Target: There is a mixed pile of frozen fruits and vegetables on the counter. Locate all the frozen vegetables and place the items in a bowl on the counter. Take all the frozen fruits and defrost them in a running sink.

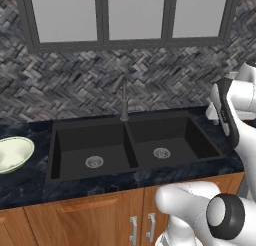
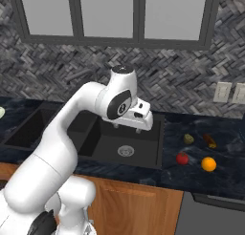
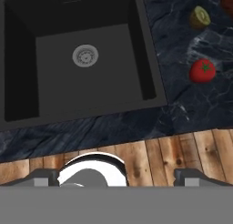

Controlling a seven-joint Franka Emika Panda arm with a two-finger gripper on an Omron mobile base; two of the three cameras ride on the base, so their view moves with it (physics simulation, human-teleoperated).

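My gripper (image 2: 127, 128) hangs open and empty over the right basin of the black sink (image 2: 139, 150), fingers pointing down. On the dark counter (image 2: 229, 181) to the right of the sink lies the mixed pile, well apart from the gripper: a red round item (image 2: 182, 158), an orange ball (image 2: 208, 164), a yellowish-olive lump (image 2: 189, 139) and a dark brown oblong (image 2: 209, 141). In the hand view the open gripper (image 3: 117, 177) looks down on the basin's drain (image 3: 85, 55), with the red item (image 3: 202, 71) and the olive lump (image 3: 200, 17) off to the right. The pale bowl (image 1: 12, 152) sits empty left of the sink (image 1: 107, 140).
A tall dark faucet (image 1: 123, 97) rises behind the divider between the basins, with no water showing. Wall outlets (image 2: 229, 92) sit above the pile. Wooden cabinet doors with metal handles (image 1: 142, 230) front the counter (image 1: 30, 187). A wall cabinet runs above the tiled wall.
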